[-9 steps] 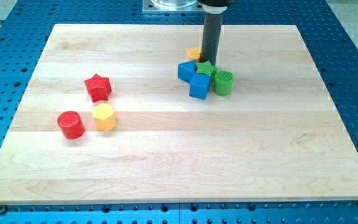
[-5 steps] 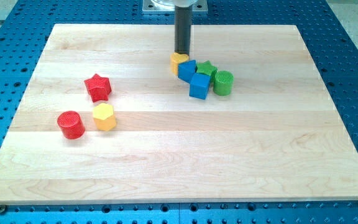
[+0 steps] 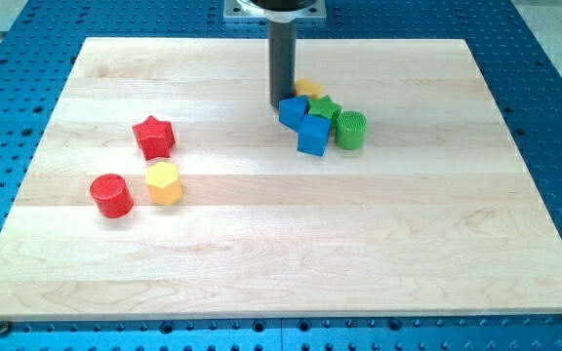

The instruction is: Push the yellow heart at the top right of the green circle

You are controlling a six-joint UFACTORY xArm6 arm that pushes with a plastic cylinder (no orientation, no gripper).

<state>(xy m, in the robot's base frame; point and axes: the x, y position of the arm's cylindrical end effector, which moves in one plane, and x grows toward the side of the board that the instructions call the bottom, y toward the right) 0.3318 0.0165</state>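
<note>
The yellow heart (image 3: 307, 88) peeks out far behind the blue block (image 3: 293, 110) and green star (image 3: 323, 106), left of the green circle (image 3: 350, 129) (too hidden to tell its point), and my tip (image 3: 279, 103), a bare rod holding nothing, could shove that blue block instead.

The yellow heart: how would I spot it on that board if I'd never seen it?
Find the tight cluster of blocks near the wooden board's top, right of the dark rod. The yellow heart peeks out at the cluster's top, behind the green star. It is the only yellow piece there; the other yellow block sits far left.
</note>
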